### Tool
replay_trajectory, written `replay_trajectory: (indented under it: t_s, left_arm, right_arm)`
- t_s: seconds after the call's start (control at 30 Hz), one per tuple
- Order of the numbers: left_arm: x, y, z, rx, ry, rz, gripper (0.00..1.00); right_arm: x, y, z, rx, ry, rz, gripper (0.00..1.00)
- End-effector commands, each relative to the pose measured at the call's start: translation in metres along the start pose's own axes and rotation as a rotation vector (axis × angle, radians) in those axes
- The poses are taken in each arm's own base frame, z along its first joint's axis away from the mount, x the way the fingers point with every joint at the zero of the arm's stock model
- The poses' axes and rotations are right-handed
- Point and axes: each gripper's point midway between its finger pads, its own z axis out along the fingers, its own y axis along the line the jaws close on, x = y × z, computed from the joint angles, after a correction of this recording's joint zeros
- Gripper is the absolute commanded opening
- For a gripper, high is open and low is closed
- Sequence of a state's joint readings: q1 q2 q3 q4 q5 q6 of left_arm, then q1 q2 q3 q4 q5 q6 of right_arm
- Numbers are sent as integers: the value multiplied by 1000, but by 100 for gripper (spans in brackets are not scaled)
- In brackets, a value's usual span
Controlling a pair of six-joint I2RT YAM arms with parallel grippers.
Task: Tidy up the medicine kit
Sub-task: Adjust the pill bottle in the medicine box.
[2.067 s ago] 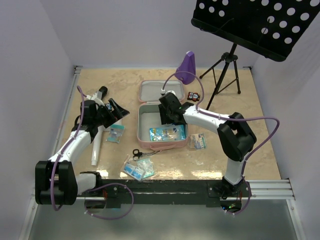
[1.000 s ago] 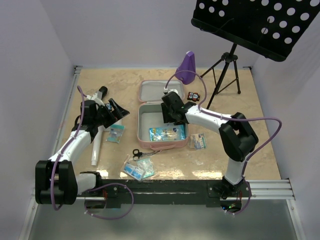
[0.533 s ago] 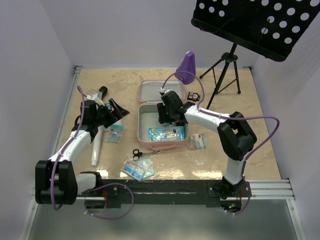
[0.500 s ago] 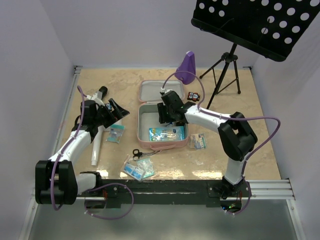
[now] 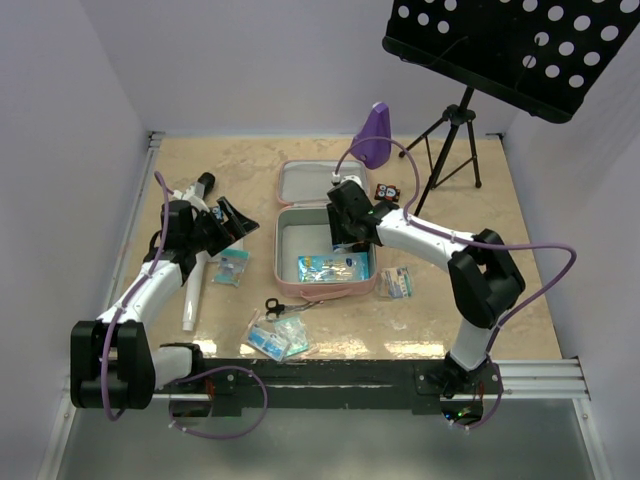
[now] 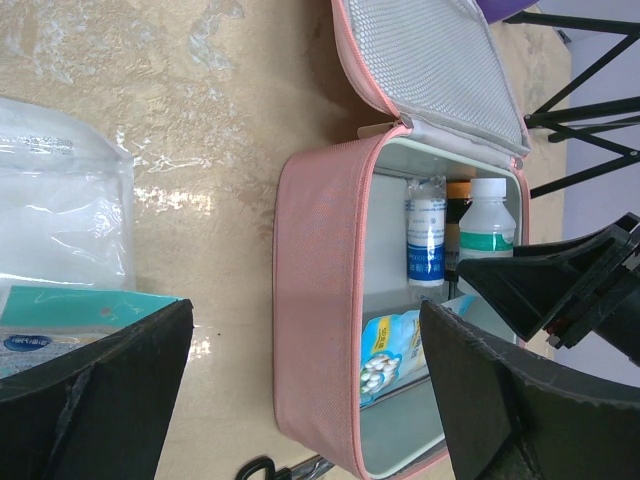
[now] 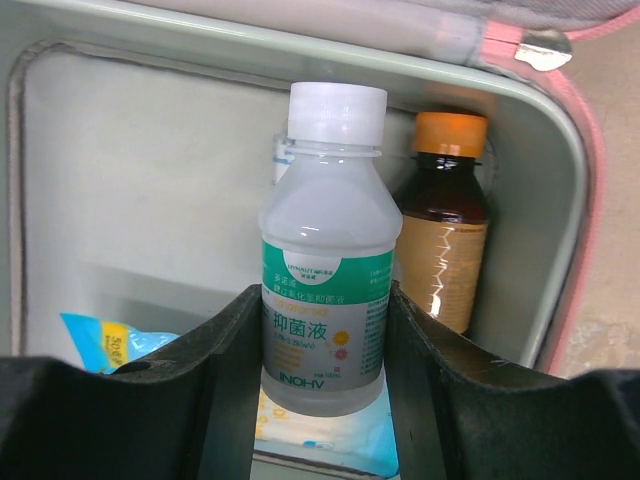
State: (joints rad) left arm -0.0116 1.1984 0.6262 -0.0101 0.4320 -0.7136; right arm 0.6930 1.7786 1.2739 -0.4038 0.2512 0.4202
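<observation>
Right pincer, half-spread, clasps a white-capped bottle inside the open medicine kit mid-worktop, an amber bottle crowding beside it. Left pincer gapes wide, empty, near a packet.

Behind the white-capped bottle, another bottle is hiding, and the right end effector is covering part of the blue packet.

Shell of the pink rounded zip case is matt woven cloth, with grey mesh in the lid and smooth pale lining below. A translucent white plastic bottle carries a glossy green label, beside a shiny amber brown bottle. The beige marbled tabletop is polished, throwing glare — the clear plastic pouch on it crinkled.
</observation>
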Motion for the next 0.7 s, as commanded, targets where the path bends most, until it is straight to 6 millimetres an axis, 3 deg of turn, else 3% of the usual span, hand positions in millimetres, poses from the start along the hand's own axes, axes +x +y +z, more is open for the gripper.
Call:
replay_trajectory:
  t_s: [0.0,0.1,0.27,0.33,0.5,0.67]
  left_arm:
    - [-3,-1,1,8,-13,20,100]
    - [-3,0,1,3,-12,23,100]
    - [-2,1,2,4,-9,19,100]
    - [-2,0,2,8,-8,20,100]
    - [-2,0,2,9,-7,19,100]
    - [-1,0,2,7,-8,19,100]
  right_arm:
    - [-10,-17,-3,82,-45,23,24]
    - [-10,-21,-3,104,-43,20,26]
    - [-12,-22,-6,105,-45,5,60]
    - [-14,-21,-8,99,-47,7,67]
    - [-18,-18,-13,83,-55,15,73]
    - [-43,-11,-36,50,-108,28,72]
